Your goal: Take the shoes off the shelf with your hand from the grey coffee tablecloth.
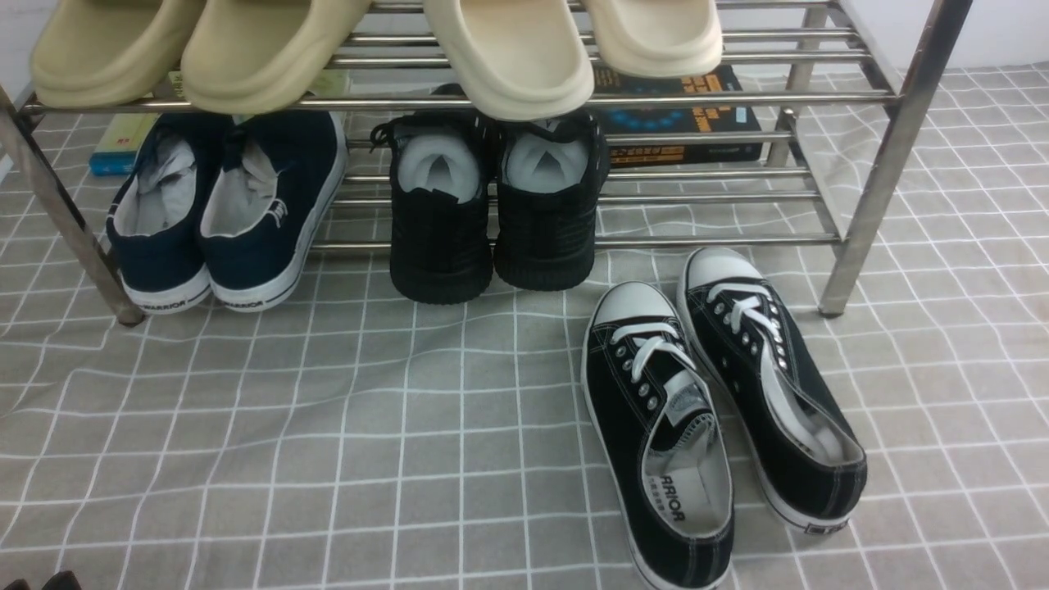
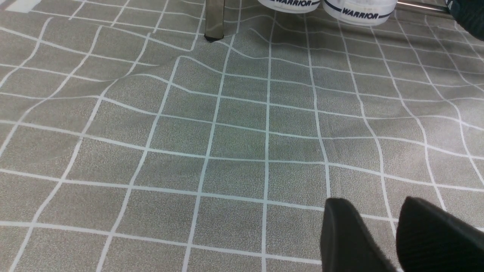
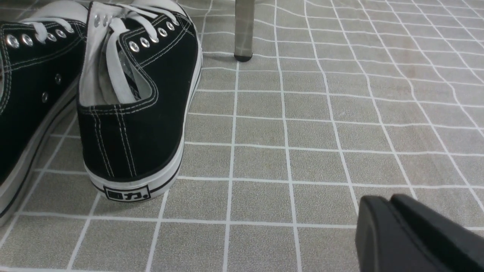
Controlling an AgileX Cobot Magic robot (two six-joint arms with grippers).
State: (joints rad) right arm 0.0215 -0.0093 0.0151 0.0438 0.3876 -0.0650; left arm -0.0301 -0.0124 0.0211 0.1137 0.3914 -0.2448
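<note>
The pair of black canvas shoes [image 1: 656, 434] with white laces and toe caps lies on the grey gridded tablecloth [image 1: 328, 426], in front of the shelf's right end, toes toward it. The steel shelf [image 1: 459, 102] stands behind. In the right wrist view the nearer shoe's heel [image 3: 140, 102] is close, apart from my right gripper [image 3: 382, 200], which is shut and empty, low over the cloth. My left gripper [image 2: 373, 204] is open and empty over bare cloth [image 2: 227, 143], well short of the shelf leg [image 2: 214, 19]. Only its tip shows in the front view [image 1: 49, 582].
Navy sneakers [image 1: 221, 213] and all-black sneakers stuffed with white paper [image 1: 492, 213] sit on the lower tier. Beige slippers [image 1: 246, 49] sit on the upper tier. Books [image 1: 680, 115] lie behind the shelf. A shelf leg [image 3: 244, 30] stands just beyond the shoes.
</note>
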